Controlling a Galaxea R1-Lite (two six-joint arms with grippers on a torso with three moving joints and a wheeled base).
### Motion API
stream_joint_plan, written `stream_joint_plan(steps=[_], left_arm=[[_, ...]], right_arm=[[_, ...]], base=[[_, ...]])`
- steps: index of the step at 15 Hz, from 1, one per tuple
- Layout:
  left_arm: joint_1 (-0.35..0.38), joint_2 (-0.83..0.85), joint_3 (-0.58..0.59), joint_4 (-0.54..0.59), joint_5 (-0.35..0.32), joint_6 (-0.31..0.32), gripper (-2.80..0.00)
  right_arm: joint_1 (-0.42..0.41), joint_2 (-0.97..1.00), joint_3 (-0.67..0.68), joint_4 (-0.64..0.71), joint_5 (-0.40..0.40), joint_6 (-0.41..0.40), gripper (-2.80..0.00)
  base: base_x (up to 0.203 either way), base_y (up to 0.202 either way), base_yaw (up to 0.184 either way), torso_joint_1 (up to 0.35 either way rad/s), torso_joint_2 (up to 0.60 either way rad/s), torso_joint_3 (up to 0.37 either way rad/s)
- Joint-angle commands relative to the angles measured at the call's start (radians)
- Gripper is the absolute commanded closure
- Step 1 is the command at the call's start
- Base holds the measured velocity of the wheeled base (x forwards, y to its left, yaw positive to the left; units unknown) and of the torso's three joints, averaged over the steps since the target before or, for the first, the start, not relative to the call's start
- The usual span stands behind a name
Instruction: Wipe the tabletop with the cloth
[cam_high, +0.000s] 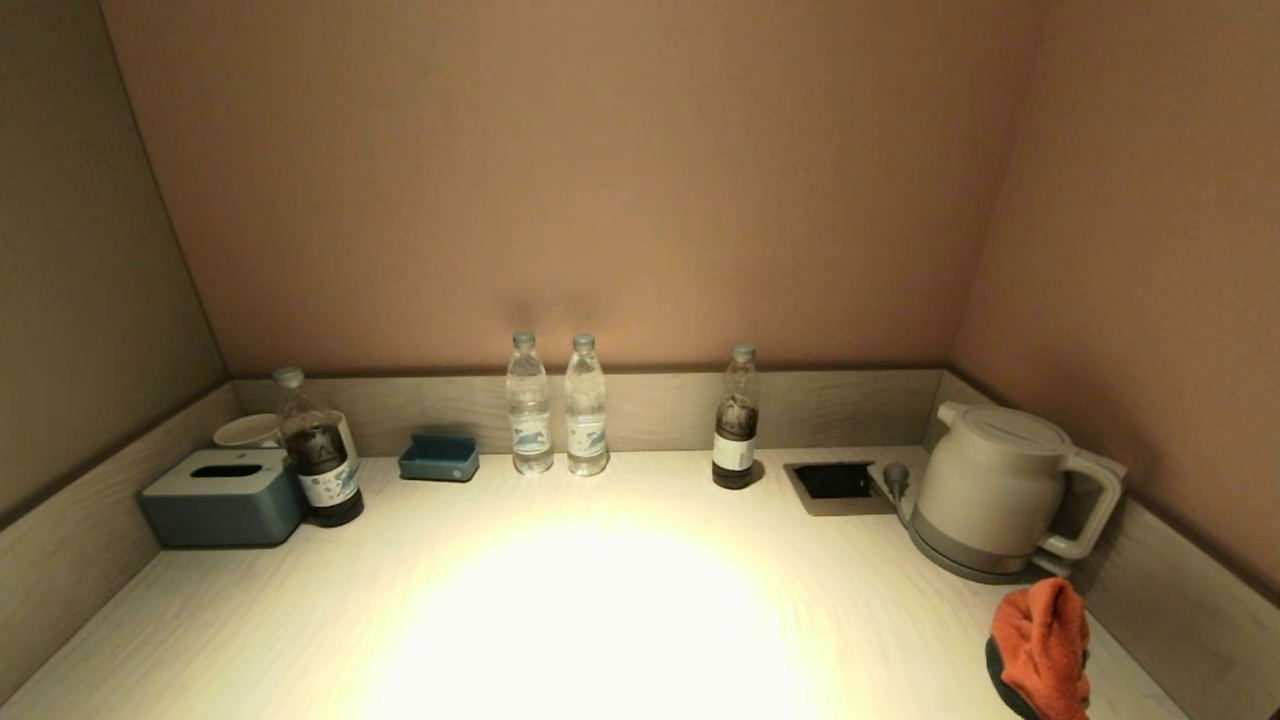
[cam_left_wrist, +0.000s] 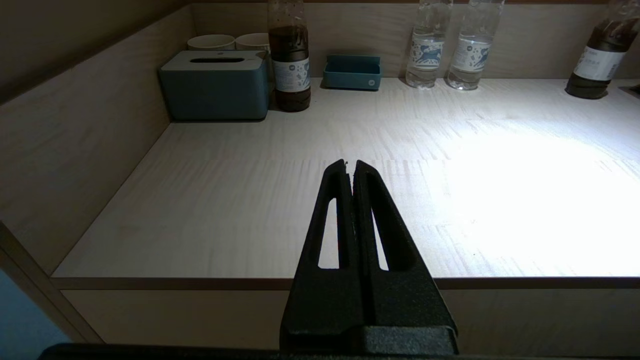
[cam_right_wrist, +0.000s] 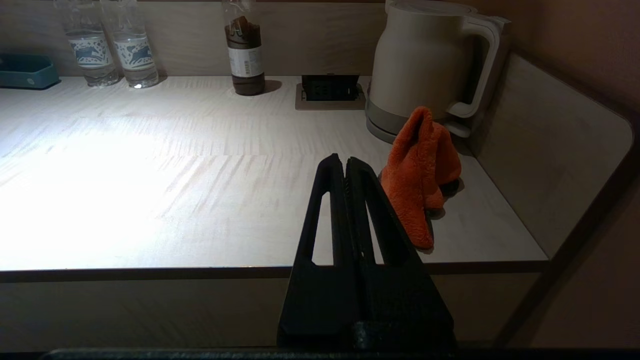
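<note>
An orange cloth (cam_high: 1042, 645) lies bunched up in a peak at the front right of the pale wooden tabletop (cam_high: 600, 600), just in front of the kettle. It also shows in the right wrist view (cam_right_wrist: 420, 170). My right gripper (cam_right_wrist: 345, 159) is shut and empty, held off the table's front edge, a little left of and nearer than the cloth. My left gripper (cam_left_wrist: 350, 162) is shut and empty, held off the front edge at the left side. Neither gripper shows in the head view.
A white kettle (cam_high: 995, 490) stands at the right wall, with a recessed socket box (cam_high: 835, 485) beside it. Along the back wall stand two clear water bottles (cam_high: 555, 405), two dark bottles (cam_high: 737, 420), a blue tray (cam_high: 440, 457), a blue tissue box (cam_high: 222, 497) and cups (cam_high: 250, 430).
</note>
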Motion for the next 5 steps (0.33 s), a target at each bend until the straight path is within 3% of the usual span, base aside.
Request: stream_joint_plan(steps=[1,5], left_arm=[[0.002,0.0,0.0,0.0,0.0,-0.001,0.0],[0.0,0.0,0.0,0.0,0.0,-0.001,0.0]], right_arm=[[0.0,0.0,0.0,0.0,0.0,0.001,0.0],[0.0,0.0,0.0,0.0,-0.002,0.004,0.0]], base=[[0.0,0.0,0.0,0.0,0.0,0.0],[0.0,0.0,0.0,0.0,0.0,0.0]])
